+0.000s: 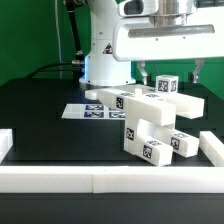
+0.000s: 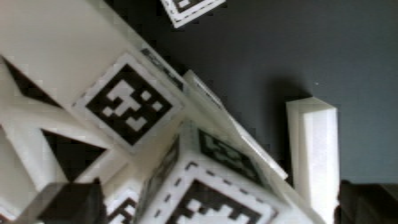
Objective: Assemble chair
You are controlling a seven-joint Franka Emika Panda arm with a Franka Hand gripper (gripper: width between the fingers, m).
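The chair parts [image 1: 150, 122] are chunky white blocks with black-and-white tags, joined in a blocky cluster at the table's right side. One tagged block [image 1: 166, 86] stands highest at the back of the cluster. My gripper [image 1: 170, 75] hangs just over it, its black fingers [image 1: 143, 72] spread wide to either side of that block, not touching it. In the wrist view the tagged chair blocks [image 2: 134, 100] fill the picture's left and lower part very close up. The gripper [image 2: 217, 205] shows only as dark fingertips in the corners, open around the parts.
The marker board [image 1: 88, 112] lies flat at the exterior view's left of the chair parts. Long white border rails run along the front [image 1: 100, 180], left [image 1: 5, 145] and right [image 1: 212, 148]. The arm's white base [image 1: 105, 60] stands behind. A long white bar [image 2: 313, 150] lies on the black table.
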